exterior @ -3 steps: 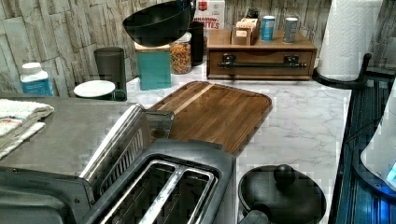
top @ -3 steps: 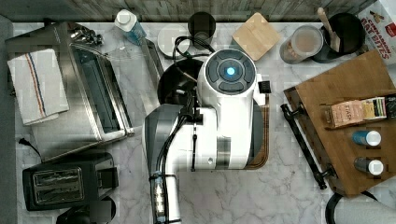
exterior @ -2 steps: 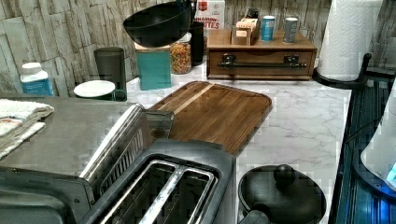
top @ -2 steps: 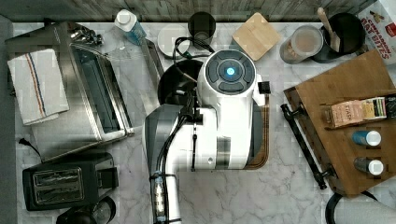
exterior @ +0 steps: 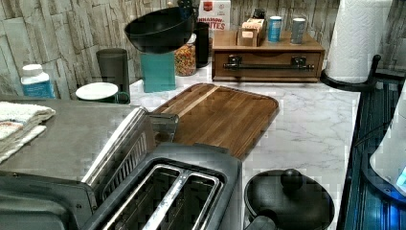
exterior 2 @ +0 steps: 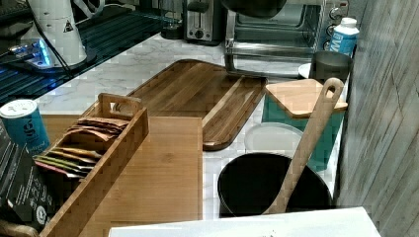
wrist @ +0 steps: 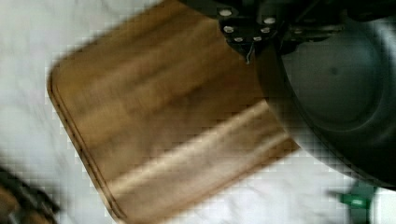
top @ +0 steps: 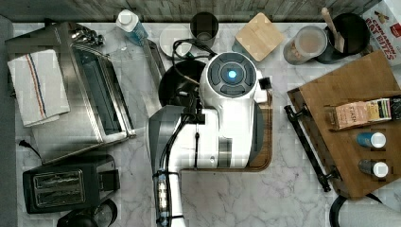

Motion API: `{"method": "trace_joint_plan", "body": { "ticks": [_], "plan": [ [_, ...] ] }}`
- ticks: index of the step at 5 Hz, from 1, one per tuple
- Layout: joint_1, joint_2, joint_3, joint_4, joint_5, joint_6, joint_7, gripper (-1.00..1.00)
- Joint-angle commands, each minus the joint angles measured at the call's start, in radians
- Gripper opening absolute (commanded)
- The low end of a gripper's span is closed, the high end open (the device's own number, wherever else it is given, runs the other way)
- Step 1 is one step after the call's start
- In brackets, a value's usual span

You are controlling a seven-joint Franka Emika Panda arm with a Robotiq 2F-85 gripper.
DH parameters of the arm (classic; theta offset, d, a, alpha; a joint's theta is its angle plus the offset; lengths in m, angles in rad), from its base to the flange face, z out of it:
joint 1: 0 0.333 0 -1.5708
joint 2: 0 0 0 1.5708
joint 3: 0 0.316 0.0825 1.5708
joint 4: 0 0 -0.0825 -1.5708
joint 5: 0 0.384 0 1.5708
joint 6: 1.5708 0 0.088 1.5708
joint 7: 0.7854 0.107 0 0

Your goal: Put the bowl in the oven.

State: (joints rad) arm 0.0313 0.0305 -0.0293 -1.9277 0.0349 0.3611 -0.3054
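In the top view we see the white arm (top: pixel 222 118) reaching over the wooden cutting board (top: pixel 265 142) on the marble tabletop (top: pixel 236 198). The bowl (top: pixel 177 85) shows as a dark round shape just past the arm on the top view's left, between the board and the oven (top: pixel 80 104), whose glass door (top: pixel 101 94) hangs open toward the bowl. A folded towel (top: pixel 35 85) lies on the oven's roof, and the black toaster (top: pixel 66 184) sits beside the oven.

In the left view we find the bowl (exterior: pixel 160 31) raised high, clear of the tabletop (exterior: pixel 306 120), tilted a little, above a teal canister (exterior: pixel 158 72) and a dark tumbler (exterior: pixel 112 64). The claw (exterior: pixel 186 5) meets its rim at the upper edge of the picture. The cutting board (exterior: pixel 220 115) lies bare below.

In the right view we catch the bowl's underside (exterior 2: pixel 254 7) at the upper edge, in front of the open oven (exterior 2: pixel 281 34). Nearer stands a black pot (exterior 2: pixel 272 187) with a wooden spatula (exterior 2: pixel 306 143).

In the wrist view we see the claw (wrist: pixel 247 35) closed on the bowl's rim, with the bowl's dark inside (wrist: pixel 341 88) hanging over the board (wrist: pixel 163 126).
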Motion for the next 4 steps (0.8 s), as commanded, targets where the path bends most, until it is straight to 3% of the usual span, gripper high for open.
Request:
{"method": "trace_joint_plan", "body": {
  "ticks": [1, 3, 4],
  "plan": [
    [0.097, 0.117, 0.09, 0.163, -0.091, 0.153, -0.445, -1.0],
    [0.174, 0.196, 0.171, 0.181, -0.233, 0.338, -0.438, -1.0],
    [0.193, 0.217, 0.176, 0.185, -0.188, 0.402, -0.468, -1.0]
  ]
}}
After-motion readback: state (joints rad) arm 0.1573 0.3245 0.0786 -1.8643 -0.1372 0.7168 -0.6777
